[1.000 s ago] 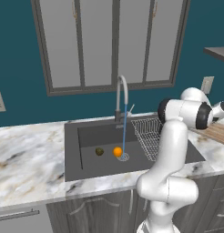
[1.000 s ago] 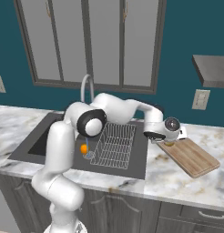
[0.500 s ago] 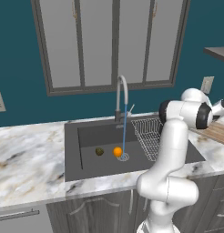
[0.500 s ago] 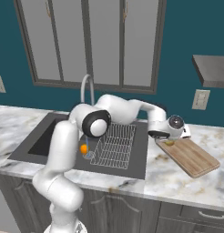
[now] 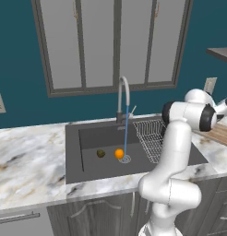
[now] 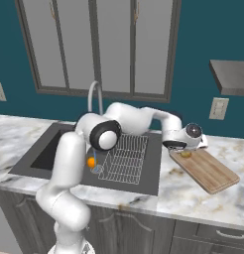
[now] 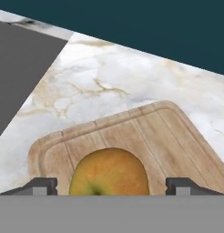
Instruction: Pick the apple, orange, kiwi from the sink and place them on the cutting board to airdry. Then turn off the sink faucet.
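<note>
With the claw (image 7: 109,186) spread wide around the apple (image 7: 109,172) on the cutting board (image 7: 177,132), the orange (image 5: 119,154) and kiwi (image 5: 101,153) wait in the sink (image 5: 87,138), faucet (image 5: 123,99) running.

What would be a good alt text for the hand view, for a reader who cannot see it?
A yellow-green apple rests on a wooden cutting board, between the two open finger tips of the gripper. The board lies on a marble counter, with a corner of the dark sink at upper left.
</note>
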